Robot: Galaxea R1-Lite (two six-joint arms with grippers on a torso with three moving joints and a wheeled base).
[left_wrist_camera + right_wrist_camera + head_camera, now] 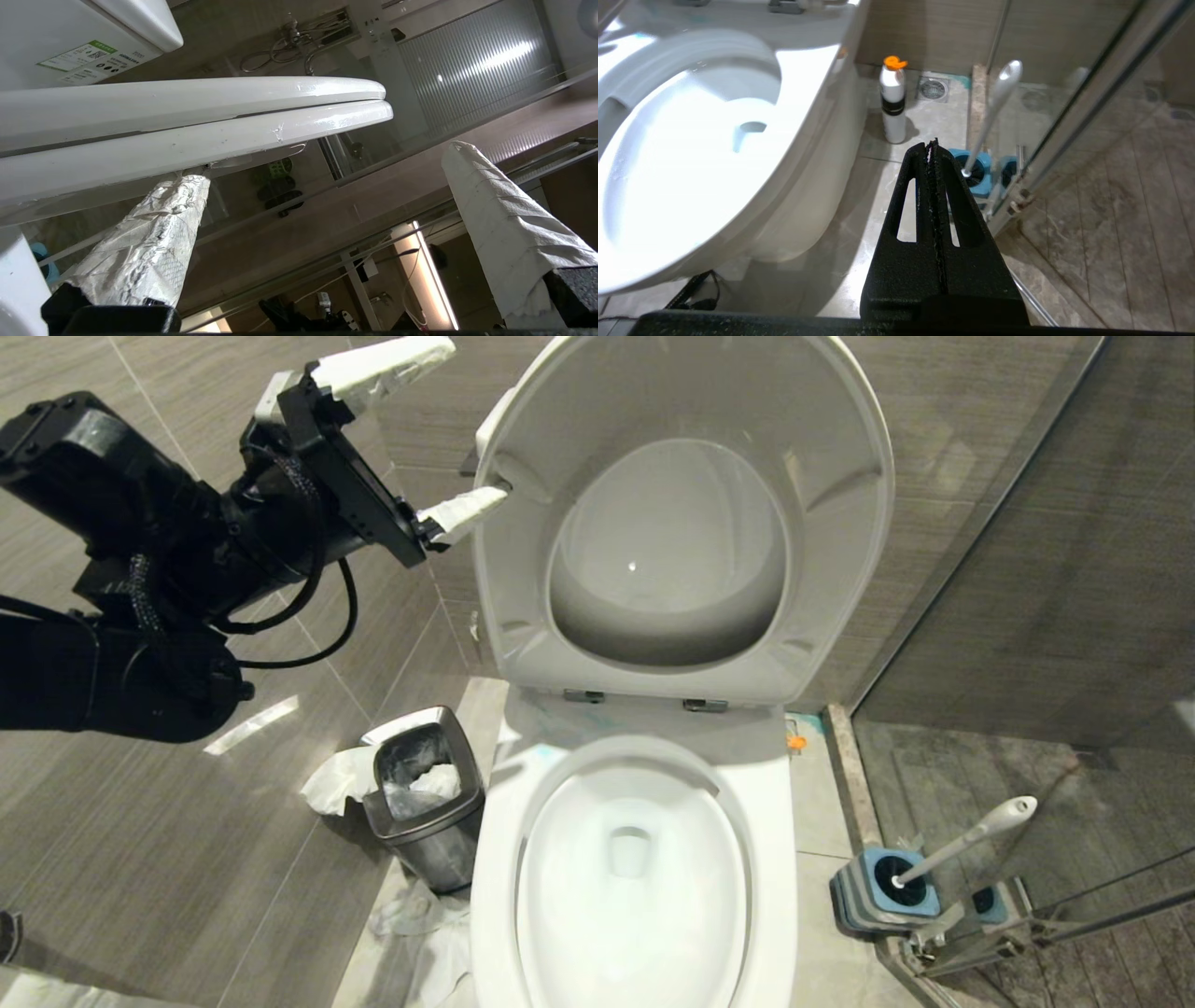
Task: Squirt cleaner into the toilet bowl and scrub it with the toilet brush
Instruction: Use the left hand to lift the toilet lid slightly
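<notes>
Beside the raised seat and lid (681, 513), high at the robot's left, the left gripper (439, 434) stands spread wide, its paper-wrapped fingers (149, 242) empty; one fingertip sits against the seat's edge, though actual contact cannot be confirmed. The right gripper (933, 154) hangs low and idle beside the pan, its black fingers pressed together on nothing.

The toilet bowl (635, 877) lies open below the lifted seat. Its water looks clear; only faint turquoise smears show on the ceramic deck near the hinges (583, 695). The toilet brush (971, 840) stands untouched in its blue-topped holder (873, 896) on the floor to the robot's right, against the glass shower partition (1027, 569). A white spray bottle with an orange cap (893, 105) stands on the floor between pan and holder.

Judged step: opening the toilet appears still under way; neither cleaner nor brush is in hand. The move after opening calls for a grip on the bottle, if it is indeed the cleaner, then on the slim leaning brush handle, close to the glass.

Hidden or unclear: the bottle is all but concealed behind the pan in the head view; its label cannot be read. The brush's bristle head is sunk in the holder. A steel waste bin (425, 803) with crumpled paper stands to the robot's left of the pan.
</notes>
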